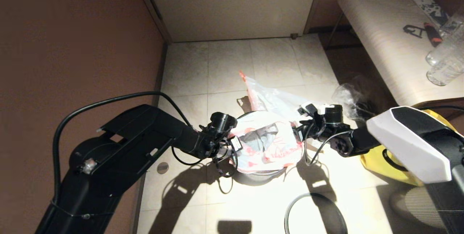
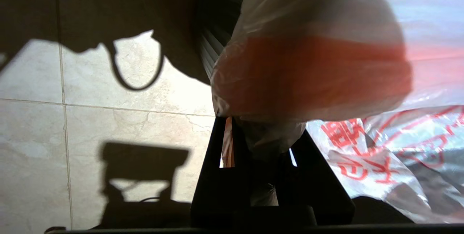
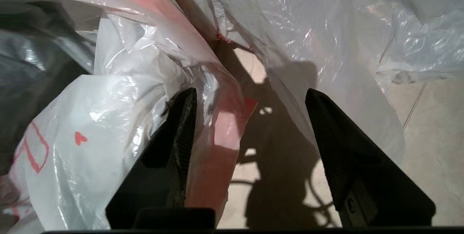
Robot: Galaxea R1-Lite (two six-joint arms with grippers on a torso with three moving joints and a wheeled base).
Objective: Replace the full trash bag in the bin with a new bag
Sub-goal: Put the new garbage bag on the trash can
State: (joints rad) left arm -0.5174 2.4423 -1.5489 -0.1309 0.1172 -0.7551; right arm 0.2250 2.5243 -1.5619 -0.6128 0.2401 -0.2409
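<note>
**Both grippers at the bin mouth, new bag draped over it**

You have the small round black-walled bin [image 1: 253,176] at the centre of the head view, mostly hidden under the milky white plastic bag with large red characters [image 1: 268,143], which lies spread over its opening. Behind it, towards the upper middle of the frame, the thin see-through whitish bag with orange-pink handle strips [image 1: 266,96] sits on the pale tiled floor [image 1: 224,67]. A thin grey hoop [image 1: 290,208] lies on the floor at the lower centre, apart from the bin.

Your left gripper [image 2: 261,143] is at the bin's left edge, its jaws clenched on a bunched fold of the printed bag. Your right gripper [image 3: 246,118] is at the bin's right edge with its jaws released and wide apart; a pink-striped edge of plastic hangs against one finger [image 3: 181,125], not pinched.

A yellow tote bag [image 1: 377,161] rests at the right, below a pale bench [image 1: 377,23].
</note>
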